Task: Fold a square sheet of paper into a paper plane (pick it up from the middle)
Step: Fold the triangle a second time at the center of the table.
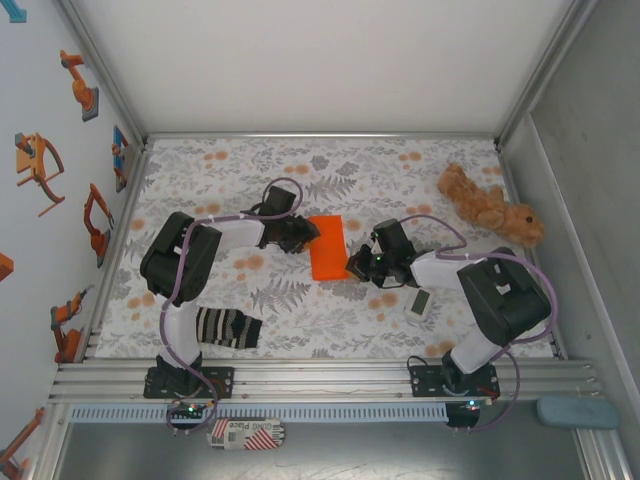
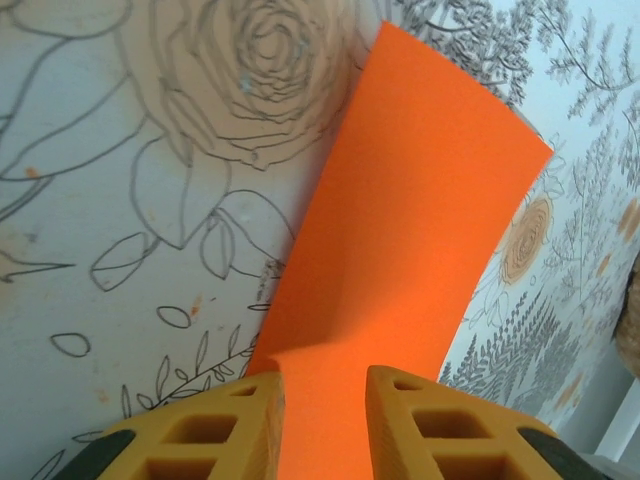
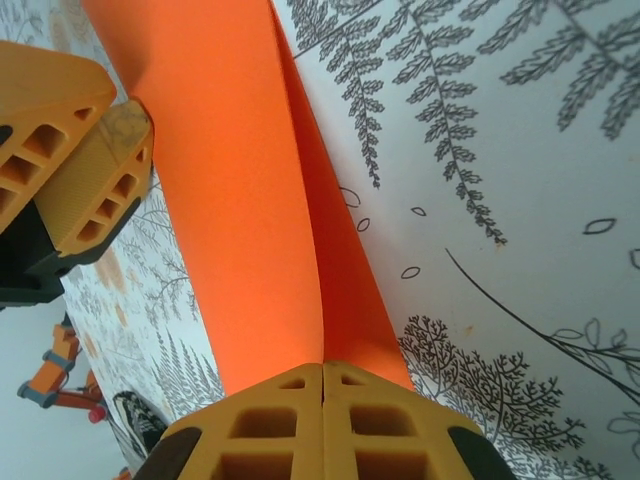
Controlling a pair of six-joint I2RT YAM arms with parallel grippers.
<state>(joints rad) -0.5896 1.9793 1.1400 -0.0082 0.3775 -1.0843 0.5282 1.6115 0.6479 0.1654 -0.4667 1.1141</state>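
The right hand (image 3: 322, 370) pinches the paper (image 1: 327, 247), the left hand (image 2: 322, 380) stands part-open astride it; a hard tug could tear it.

The middle of the desk (image 1: 400, 170) is crowded: the left end effector (image 1: 305, 237) and the right end effector (image 1: 357, 266) sit on either side of the orange paper (image 1: 327, 247), each touching it, leaving no lane between them. The far strip lies open from the left wall across to the brown plush toy (image 1: 490, 208), which blocks the far right corner. On the near side, a striped sock (image 1: 228, 327) lies by the left arm's base and a small white device (image 1: 420, 303) just beside the right arm, with bare floral surface between the two.
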